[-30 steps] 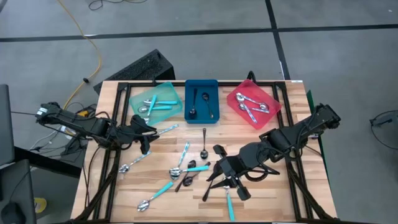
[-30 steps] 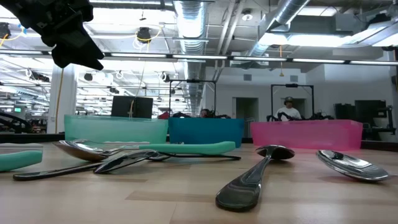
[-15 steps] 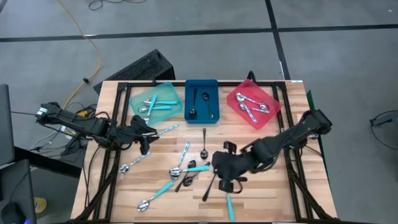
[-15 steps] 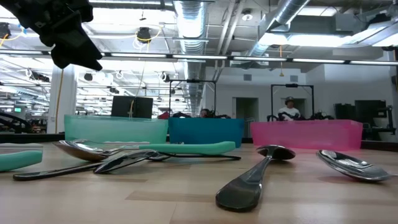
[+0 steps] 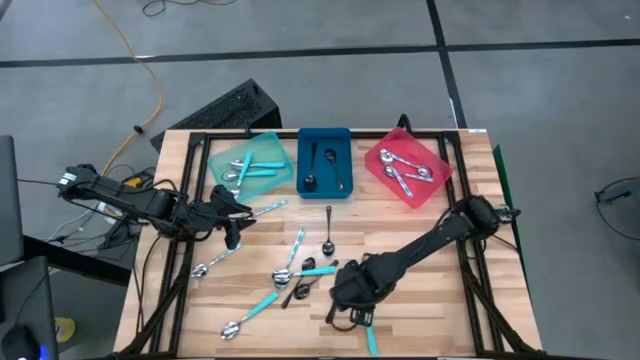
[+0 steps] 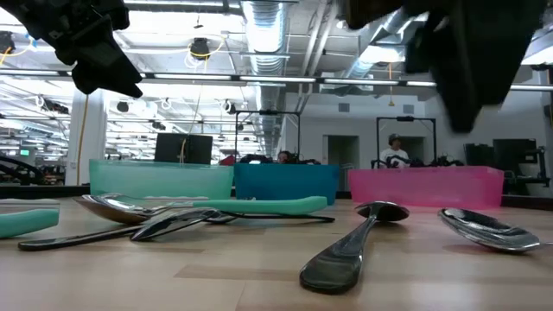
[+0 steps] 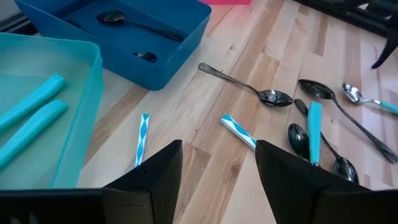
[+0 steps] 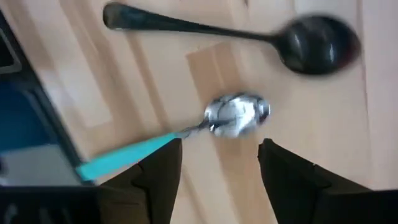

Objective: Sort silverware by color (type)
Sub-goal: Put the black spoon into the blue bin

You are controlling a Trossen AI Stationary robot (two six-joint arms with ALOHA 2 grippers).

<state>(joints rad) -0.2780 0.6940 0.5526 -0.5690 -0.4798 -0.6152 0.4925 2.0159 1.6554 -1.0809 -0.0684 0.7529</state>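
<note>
Right gripper (image 5: 352,297) has swung in low over the counter's (image 5: 450,310) near edge, jaws spread and empty, above a teal-handled spoon (image 8: 180,134) beside a black spoon (image 8: 249,34): next pick lining up. Left gripper (image 5: 232,222) stays spread, idle near the teal tray (image 5: 215,160).

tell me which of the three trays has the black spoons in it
The blue tray in the middle; its spoons are black, while the teal tray holds teal-handled ones and the pink tray silver ones.

Industrial lab: exposed ceiling ducts (image 6: 268,26), concrete floor (image 5: 540,110).
</note>
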